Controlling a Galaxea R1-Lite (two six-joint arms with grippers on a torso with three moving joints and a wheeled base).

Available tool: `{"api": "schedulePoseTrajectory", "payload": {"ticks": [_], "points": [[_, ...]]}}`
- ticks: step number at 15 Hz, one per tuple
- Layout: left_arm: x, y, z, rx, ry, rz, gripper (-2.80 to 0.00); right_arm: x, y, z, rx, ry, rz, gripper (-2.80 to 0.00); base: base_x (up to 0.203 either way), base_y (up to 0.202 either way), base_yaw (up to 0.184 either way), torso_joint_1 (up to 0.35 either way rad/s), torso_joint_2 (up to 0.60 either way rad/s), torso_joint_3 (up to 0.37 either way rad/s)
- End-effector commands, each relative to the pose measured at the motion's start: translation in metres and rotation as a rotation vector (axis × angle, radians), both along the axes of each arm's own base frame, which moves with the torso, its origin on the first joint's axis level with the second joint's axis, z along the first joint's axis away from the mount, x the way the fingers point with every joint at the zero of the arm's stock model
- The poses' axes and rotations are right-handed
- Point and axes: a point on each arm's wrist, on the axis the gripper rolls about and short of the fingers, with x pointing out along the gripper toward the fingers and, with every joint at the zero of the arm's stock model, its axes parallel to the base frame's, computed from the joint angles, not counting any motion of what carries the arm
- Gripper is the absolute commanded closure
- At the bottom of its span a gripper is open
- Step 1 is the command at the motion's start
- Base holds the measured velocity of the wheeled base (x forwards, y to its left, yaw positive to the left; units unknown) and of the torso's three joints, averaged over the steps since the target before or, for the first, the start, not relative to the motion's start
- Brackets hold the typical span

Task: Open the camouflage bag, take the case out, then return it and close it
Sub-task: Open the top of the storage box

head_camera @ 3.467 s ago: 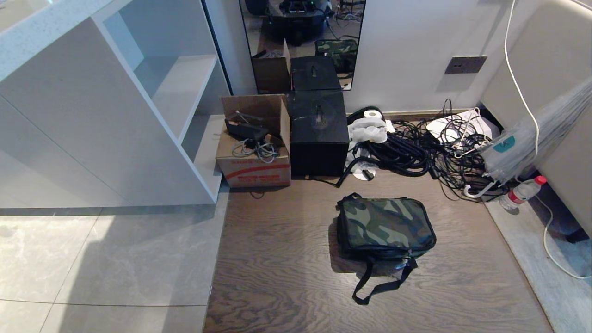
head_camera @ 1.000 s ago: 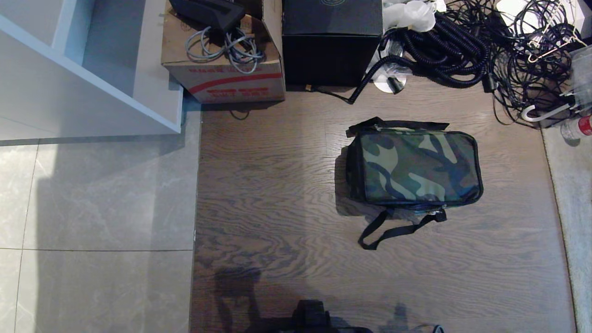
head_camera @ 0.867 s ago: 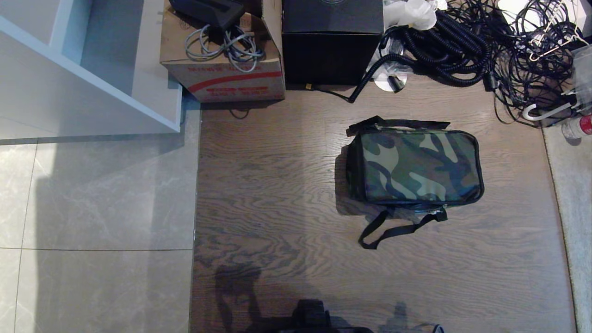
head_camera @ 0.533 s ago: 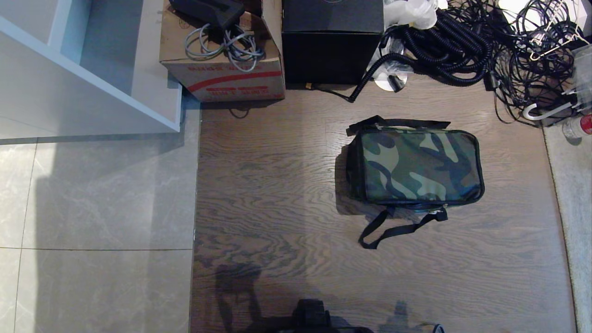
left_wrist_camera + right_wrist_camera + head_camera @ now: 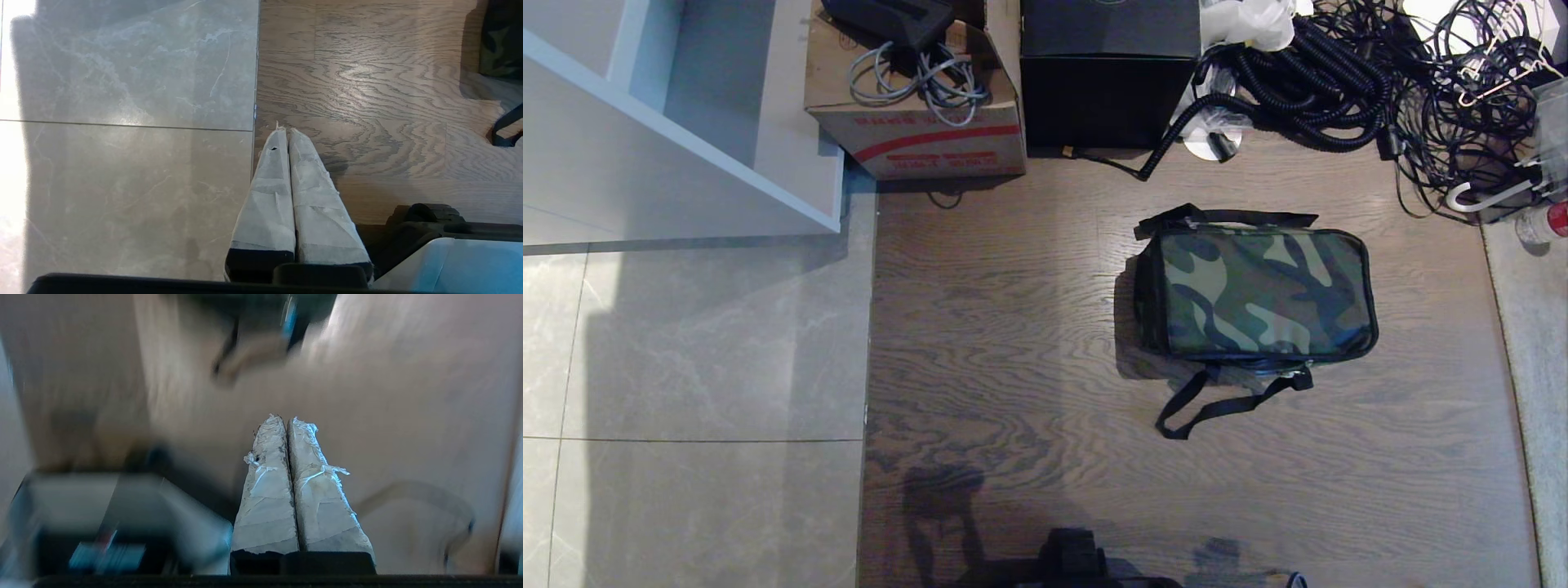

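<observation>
On the wood floor ahead, the camouflage bag (image 5: 1258, 294) lies zipped, long axis crosswise, nearer the empty, closed right hand (image 5: 286, 418); left hand (image 5: 284, 130) closed too.

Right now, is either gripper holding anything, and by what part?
Nothing is held. The left gripper and right gripper are both shut on nothing, over the floor. The bag lies closed and untouched.
</observation>
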Motion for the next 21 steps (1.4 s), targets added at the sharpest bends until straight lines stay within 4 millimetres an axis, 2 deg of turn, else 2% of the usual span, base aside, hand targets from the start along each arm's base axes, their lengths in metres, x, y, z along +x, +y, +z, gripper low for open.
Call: {"api": "schedulePoseTrajectory", "payload": {"ticks": [1, 3, 5, 8, 10, 11, 13, 14, 16, 17, 21], "points": [[0.0, 0.0, 0.0, 0.0, 0.0, 0.001, 0.0, 0.049, 0.002, 0.018, 0.021, 0.298, 0.038, 0.0, 0.0, 0.0, 0.0, 0.0, 0.0, 0.0], [0.0, 0.0, 0.0, 0.0, 0.0, 0.001, 0.0, 0.095, 0.004, 0.023, 0.049, 0.463, 0.075, 0.0, 0.0, 0.0, 0.0, 0.0, 0.0, 0.0], [0.0, 0.0, 0.0, 0.0, 0.0, 0.001, 0.0, 0.145, 0.005, 0.02, 0.068, 0.566, 0.099, 0.0, 0.0, 0.0, 0.0, 0.0, 0.0, 0.0], [0.0, 0.0, 0.0, 0.0, 0.0, 0.001, 0.0, 0.221, 0.006, -0.007, 0.09, 0.628, 0.11, 0.0, 0.0, 0.0, 0.0, 0.0, 0.0, 0.0], [0.0, 0.0, 0.0, 0.0, 0.0, 0.001, 0.0, 0.263, 0.004, -0.03, 0.097, 0.6, 0.102, 0.0, 0.0, 0.0, 0.0, 0.0, 0.0, 0.0], [0.0, 0.0, 0.0, 0.0, 0.0, 0.001, 0.0, 0.28, 0.0, -0.04, 0.102, 0.571, 0.089, 0.0, 0.0, 0.0, 0.0, 0.0, 0.0, 0.0], [0.0, 0.0, 0.0, 0.0, 0.0, 0.001, 0.0, 0.302, -0.009, -0.059, 0.11, 0.541, 0.065, 0.0, 0.0, 0.0, 0.0, 0.0, 0.0, 0.0], [0.0, 0.0, 0.0, 0.0, 0.0, 0.001, 0.0, 0.31, -0.018, -0.063, 0.117, 0.518, 0.04, 0.0, 0.0, 0.0, 0.0, 0.0, 0.0, 0.0], [0.0, 0.0, 0.0, 0.0, 0.0, 0.001, 0.0, 0.316, -0.023, -0.071, 0.117, 0.521, 0.031, 0.0, 0.0, 0.0, 0.0, 0.0, 0.0, 0.0], [0.0, 0.0, 0.0, 0.0, 0.0, 0.001, 0.0, 0.319, -0.024, -0.075, 0.123, 0.53, 0.032, -2.8, 0.0, 0.0, 0.0, 0.0, 0.0, 0.0], [0.0, 0.0, 0.0, 0.0, 0.0, 0.001, 0.0, 0.325, -0.023, -0.079, 0.127, 0.503, 0.102, -2.8, 0.0, 0.0, 0.0, 0.0, 0.0, 0.0]]}}
